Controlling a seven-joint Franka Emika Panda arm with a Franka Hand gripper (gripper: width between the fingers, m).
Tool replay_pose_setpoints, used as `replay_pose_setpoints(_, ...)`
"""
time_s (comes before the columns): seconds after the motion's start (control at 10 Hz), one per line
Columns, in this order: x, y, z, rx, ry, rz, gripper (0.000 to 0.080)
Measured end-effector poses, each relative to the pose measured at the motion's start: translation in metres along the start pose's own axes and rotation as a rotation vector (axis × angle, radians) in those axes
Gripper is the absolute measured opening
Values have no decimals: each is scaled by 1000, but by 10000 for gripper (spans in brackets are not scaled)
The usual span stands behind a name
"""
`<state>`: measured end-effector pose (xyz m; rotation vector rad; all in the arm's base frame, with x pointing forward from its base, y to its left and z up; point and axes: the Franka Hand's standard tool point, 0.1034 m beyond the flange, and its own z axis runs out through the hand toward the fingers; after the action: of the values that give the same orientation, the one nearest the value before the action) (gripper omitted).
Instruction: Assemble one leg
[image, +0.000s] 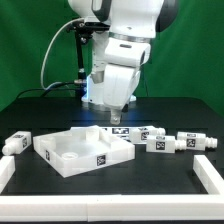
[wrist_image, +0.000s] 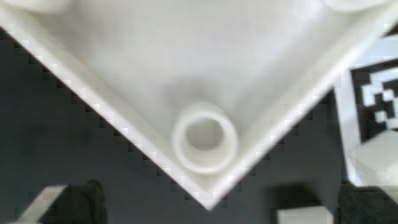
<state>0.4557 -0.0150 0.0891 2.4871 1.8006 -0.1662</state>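
Observation:
The large white tray-like part (image: 75, 150) lies on the black table. Its right corner, with a round hole (wrist_image: 203, 138), fills the wrist view (wrist_image: 107, 60). My gripper (image: 117, 118) hangs low over that corner. It is open and empty (wrist_image: 214, 205), and the dark fingers (wrist_image: 80, 200) stand wide apart on either side of the corner tip. A leg with a black-and-white tag (image: 122, 130) lies just behind the corner, and its tag shows in the wrist view (wrist_image: 374, 105). Other legs lie at the exterior view's right (image: 155, 141) (image: 190, 142) and left (image: 18, 142).
A white rim piece (image: 210, 175) runs along the exterior view's right front. Another white edge (image: 5, 172) sits at the left front. A green backdrop and a dark stand rise behind the arm.

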Motion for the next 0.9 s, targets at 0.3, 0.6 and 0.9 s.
replay_pose_setpoints(0.3, -41, 15, 1, 60, -1, -45, 649)
replay_pose_setpoints(0.6, -40, 16, 2, 60, 0, -41, 649)
replay_pose_setpoints(0.9, -58, 17, 3, 40, 16, 91, 649)
